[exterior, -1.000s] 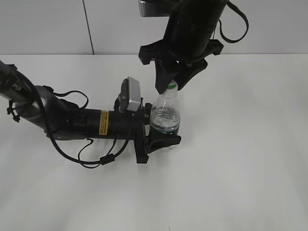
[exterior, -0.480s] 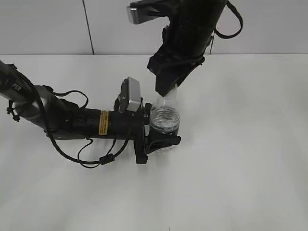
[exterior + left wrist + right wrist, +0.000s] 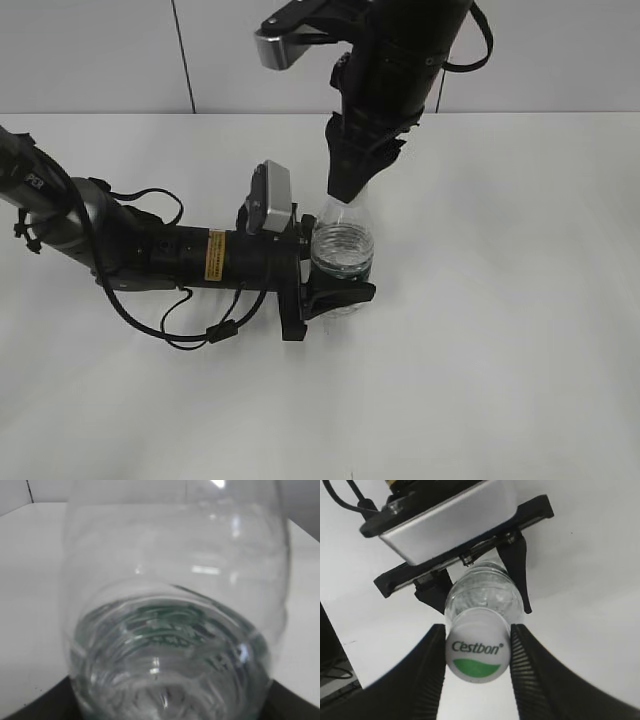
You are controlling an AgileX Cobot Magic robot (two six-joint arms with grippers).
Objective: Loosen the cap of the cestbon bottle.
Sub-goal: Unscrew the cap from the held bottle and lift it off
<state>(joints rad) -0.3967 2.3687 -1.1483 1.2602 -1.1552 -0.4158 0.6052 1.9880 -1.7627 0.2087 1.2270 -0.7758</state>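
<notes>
Cap [image 3: 477,652] sits on top of the bottle [image 3: 343,250], white with a green half-circle and "Cestbon" lettering, seen from above in the right wrist view. Right end effector [image 3: 476,672] comes down from above and pinches the cap: its two ribbed fingers [image 3: 431,672] press against the cap's left and right sides. In the exterior view the right end effector [image 3: 352,180] covers the cap and bottle neck, so the cap itself is hidden there.

Bottle stands upright on the white counter [image 3: 500,330], roughly mid-counter, part filled with water; green label band shows through at mid-body. Left wrist view is almost all bottle [image 3: 175,615], very close, clear wall with water and green print visible through it.

Left end effector [image 3: 335,275] reaches in horizontally from the left and clamps the bottle's body around the label band, one black finger [image 3: 340,296] in front of the bottle, the other behind. Right wrist view shows the same grip from above: left end effector [image 3: 480,587] with black fingers on either side of the bottle [image 3: 482,592] under the silver camera housing [image 3: 447,522].

Left arm [image 3: 150,250] lies low along the counter, cables looped beside it. Wall panels behind the counter.
</notes>
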